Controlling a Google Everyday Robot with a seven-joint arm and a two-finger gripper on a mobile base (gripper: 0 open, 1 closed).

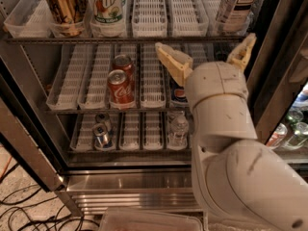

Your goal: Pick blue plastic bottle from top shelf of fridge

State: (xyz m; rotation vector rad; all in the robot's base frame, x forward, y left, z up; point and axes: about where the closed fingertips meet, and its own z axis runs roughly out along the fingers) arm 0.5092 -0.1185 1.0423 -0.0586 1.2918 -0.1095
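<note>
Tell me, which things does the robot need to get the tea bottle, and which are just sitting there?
For the job:
tea bottle
top shelf
fridge
gripper, open, just under the top shelf

Just sitting there:
red cola cans
blue can
green soda bottle
gold can
small water bottle

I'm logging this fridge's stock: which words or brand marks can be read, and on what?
"TEA": label of the blue plastic bottle, top shelf, far right.
"7UP": green-and-white bottle, top shelf.
Red can, middle rack: white script, too blurred to read.
Blue can, gold can: unreadable.
Gripper, open, just below the top shelf front: no text.
</note>
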